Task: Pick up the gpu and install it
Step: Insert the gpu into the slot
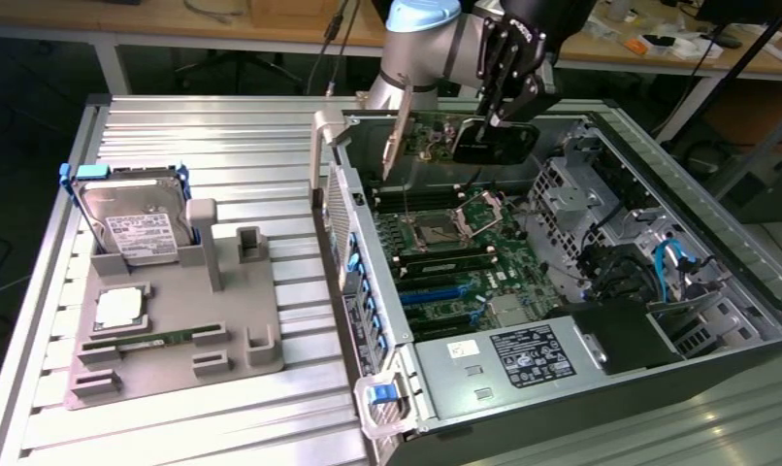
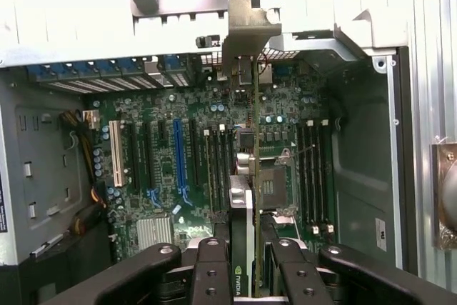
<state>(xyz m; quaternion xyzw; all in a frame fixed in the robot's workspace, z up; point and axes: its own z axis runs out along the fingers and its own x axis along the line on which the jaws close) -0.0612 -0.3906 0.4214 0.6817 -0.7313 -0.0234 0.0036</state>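
Note:
The gpu (image 1: 430, 138), a green card with a black cooler and a silver end bracket, hangs upright above the far end of the open computer case (image 1: 701, 291). My gripper (image 1: 498, 118) is shut on it from above. In the wrist view the gpu (image 2: 255, 169) appears edge-on, running from between my fingers (image 2: 212, 269) toward its bracket (image 2: 246, 30) at the case's rear wall. Beneath it lies the motherboard (image 2: 164, 169), with a blue slot (image 2: 180, 158) off to one side of the card's line and the CPU socket (image 2: 275, 183) just on the other side.
On the exterior view's left, a grey fixture (image 1: 223, 340) holds a silver hard drive in a blue frame (image 1: 132, 218), a processor (image 1: 116, 309) and a memory stick (image 1: 151, 340). The case's rear wall with blue latches (image 1: 359, 291) stands between fixture and motherboard. A power supply (image 1: 527, 354) fills the near end.

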